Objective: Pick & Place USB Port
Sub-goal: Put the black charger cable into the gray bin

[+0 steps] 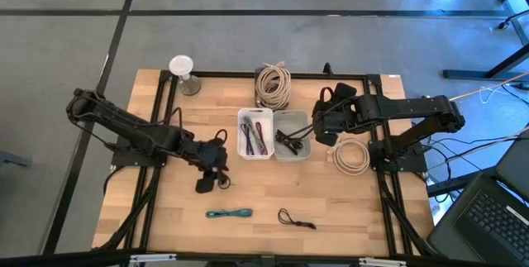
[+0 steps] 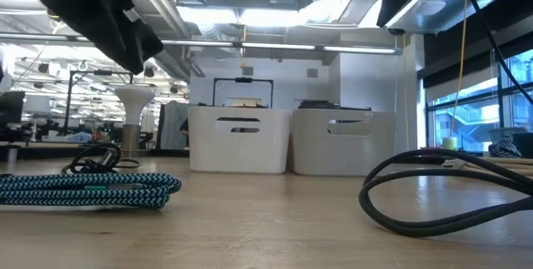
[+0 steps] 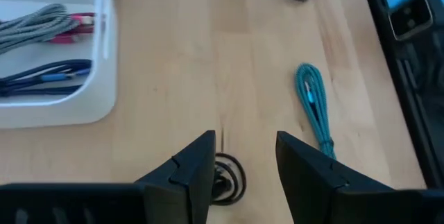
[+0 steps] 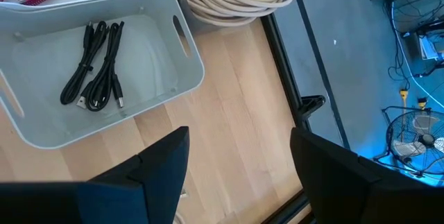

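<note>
Two white plastic bins (image 1: 255,119) sit side by side mid-table, apparently for sorting cables by kind. Poised over a small coiled black USB cable (image 3: 229,179) on the wooden tabletop (image 1: 331,193), the left gripper (image 3: 244,156) has its jaws spread, lined up for a grasp. Nearby lies a teal braided cable (image 3: 313,106). Beside the grey-white bin (image 4: 156,78) of black cables, the right gripper (image 4: 239,156) waits, parted and empty.
</note>
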